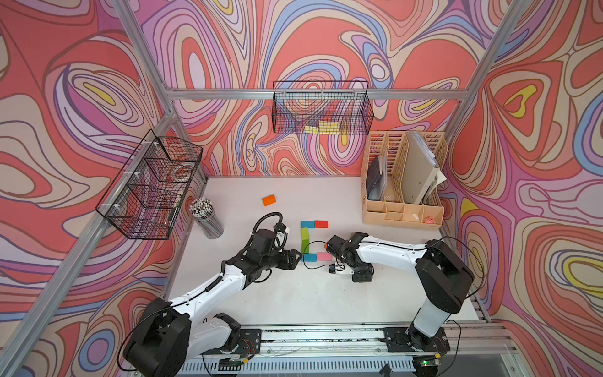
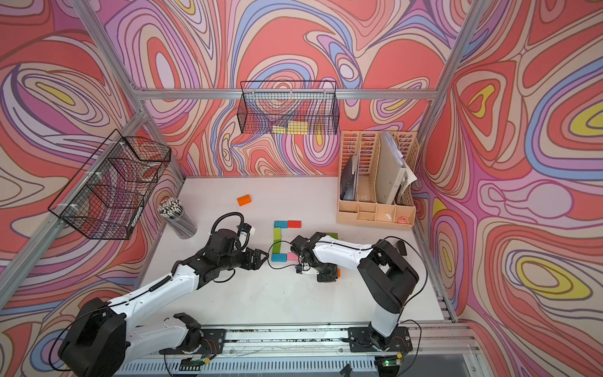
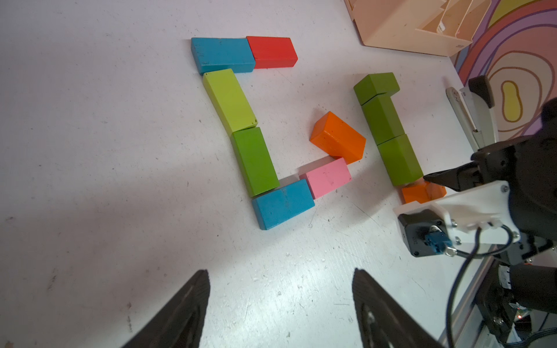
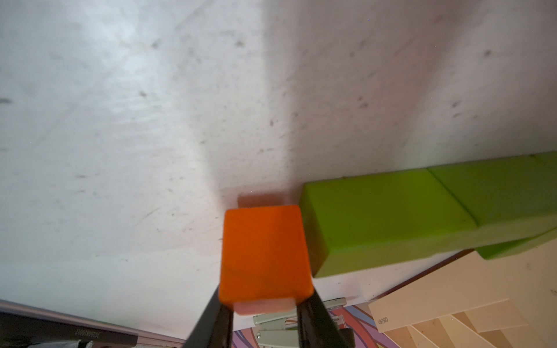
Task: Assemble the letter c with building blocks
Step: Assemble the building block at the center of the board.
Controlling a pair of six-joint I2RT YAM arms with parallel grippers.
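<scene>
I count five green wooden bricks (image 3: 256, 161), three orange bricks (image 3: 337, 137), two blue bricks (image 3: 223, 54), one red brick (image 3: 271, 51), one pink brick (image 3: 328, 177).

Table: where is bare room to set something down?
Bare: near table between the block C and front rail; far strip between lone orange block and organizer. Crowded: beside the C's open side, around the green row.

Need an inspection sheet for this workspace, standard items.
Surface: white table, scuffed.
Job's things: six-block C laid out; tilted orange block by its pink end; three green blocks in a row; lone orange block far back.
Clutter: pencil cup, desk organizer, stapler.
Claws: left claw open, empty; right claw shut on held orange block.
Cables: black cable loop off right wrist beside the C.
Surroundings: wire baskets, patterned walls.
</scene>
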